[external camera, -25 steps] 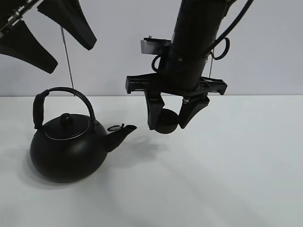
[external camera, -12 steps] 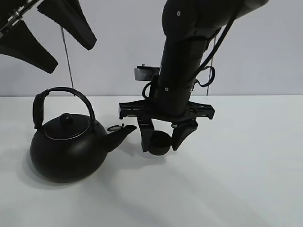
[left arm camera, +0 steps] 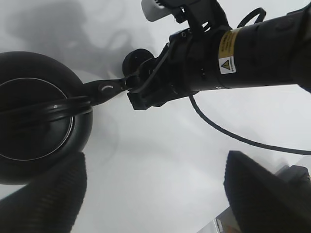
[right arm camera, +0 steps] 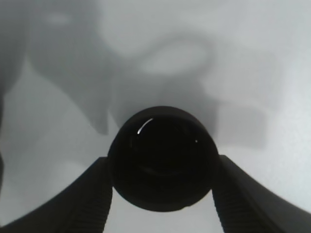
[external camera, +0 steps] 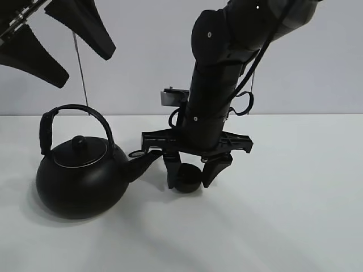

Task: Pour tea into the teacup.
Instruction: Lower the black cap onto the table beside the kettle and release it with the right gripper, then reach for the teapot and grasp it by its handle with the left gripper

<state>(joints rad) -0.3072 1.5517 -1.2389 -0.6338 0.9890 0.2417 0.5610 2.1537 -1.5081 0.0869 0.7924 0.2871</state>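
The small matte black teacup [external camera: 187,177] sits between the fingers of my right gripper [external camera: 189,184], which is shut on it. The cup is at or just above the white table, just right of the kettle's spout [external camera: 144,161]. I cannot tell whether it touches the table. The right wrist view shows the cup [right arm camera: 163,158] from above, gripped on both sides. The big black kettle [external camera: 79,181] with an arched handle stands at the left and also shows in the left wrist view [left arm camera: 29,116]. My left gripper [external camera: 85,67] is open and empty, high above the kettle.
The white table [external camera: 283,215] extends to the right and front of the cup. The right arm [external camera: 218,85] rises steeply above the cup. A thin cable [external camera: 81,68] hangs behind the kettle.
My right gripper has come down and a little left with the teacup, from mid-air to table level beside the kettle's spout. The kettle and left gripper have not moved.
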